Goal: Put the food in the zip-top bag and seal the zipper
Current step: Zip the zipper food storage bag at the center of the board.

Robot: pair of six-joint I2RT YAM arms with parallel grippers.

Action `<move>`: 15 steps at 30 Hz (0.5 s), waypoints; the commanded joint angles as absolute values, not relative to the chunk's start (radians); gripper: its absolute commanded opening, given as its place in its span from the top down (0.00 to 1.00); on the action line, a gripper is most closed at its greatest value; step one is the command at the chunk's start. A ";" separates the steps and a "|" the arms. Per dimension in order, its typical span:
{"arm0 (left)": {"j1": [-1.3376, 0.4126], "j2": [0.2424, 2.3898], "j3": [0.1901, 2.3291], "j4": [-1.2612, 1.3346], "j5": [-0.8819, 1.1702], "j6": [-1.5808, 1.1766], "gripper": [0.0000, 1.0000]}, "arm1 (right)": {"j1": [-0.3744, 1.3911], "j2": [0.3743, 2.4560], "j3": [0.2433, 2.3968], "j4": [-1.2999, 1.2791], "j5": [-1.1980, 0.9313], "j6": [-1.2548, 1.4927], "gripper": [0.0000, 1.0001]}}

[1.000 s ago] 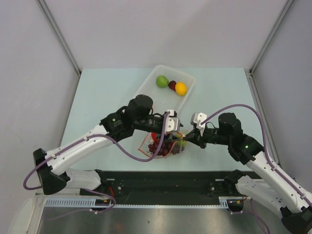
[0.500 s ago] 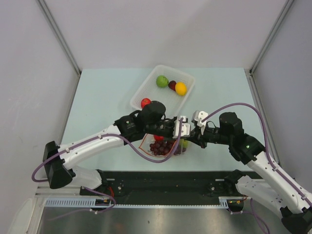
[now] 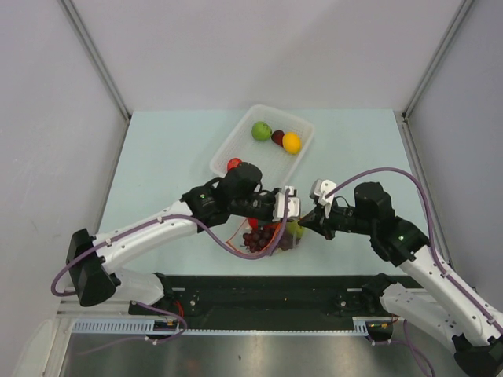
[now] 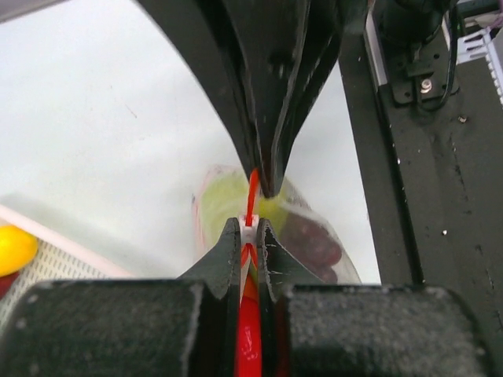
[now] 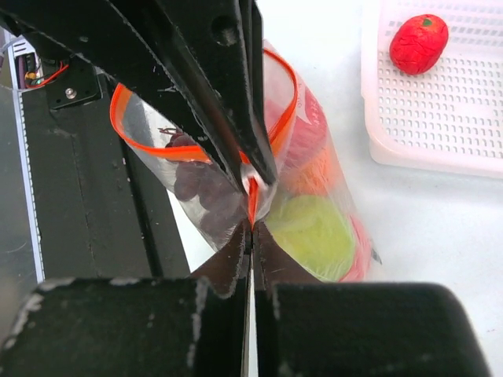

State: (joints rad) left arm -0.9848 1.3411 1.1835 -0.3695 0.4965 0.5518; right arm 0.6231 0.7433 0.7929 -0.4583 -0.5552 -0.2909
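Observation:
The clear zip-top bag point(image 3: 263, 238) lies near the table's front edge between both arms. Inside it I see dark grapes point(image 5: 196, 184), a green fruit point(image 5: 314, 232) and red fruit point(image 5: 308, 133). My left gripper point(image 4: 247, 228) is shut on the orange-red zipper point(image 4: 252, 187), pinching the strip between its tips. My right gripper point(image 5: 251, 228) is shut on the same strip's end, tip to tip with the left one point(image 3: 294, 215). Behind the pinch the bag's mouth point(image 5: 157, 141) still gapes in a loop. In the top view the right gripper point(image 3: 307, 224) sits at the bag's right end.
A white perforated tray point(image 3: 245, 144) stands behind the bag, holding a green fruit point(image 3: 261, 131), a dark one point(image 3: 277, 137), an orange one point(image 3: 291, 142) and a red one point(image 3: 234, 164). The black base rail point(image 3: 267, 294) runs along the near edge.
The left gripper moved down beside the right gripper and closed onto the zipper strip. The right gripper kept its hold.

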 commanded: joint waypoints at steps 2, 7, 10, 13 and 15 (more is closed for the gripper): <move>-0.931 1.289 1.118 -0.485 0.442 0.592 0.98 | 0.568 0.707 0.842 -0.394 -0.574 -0.247 1.00; -0.907 1.247 1.075 -0.509 0.431 0.591 0.98 | 0.474 0.698 0.836 -0.388 -0.604 -0.210 1.00; -0.885 1.215 1.058 -0.531 0.422 0.591 0.98 | 0.402 0.692 0.831 -0.397 -0.643 -0.198 1.00; -0.859 1.184 1.048 -0.557 0.420 0.595 0.98 | 0.342 0.687 0.824 -0.411 -0.678 -0.193 1.00; -0.845 1.169 1.049 -0.571 0.420 0.595 0.98 | 0.324 0.680 0.818 -0.417 -0.683 -0.193 1.00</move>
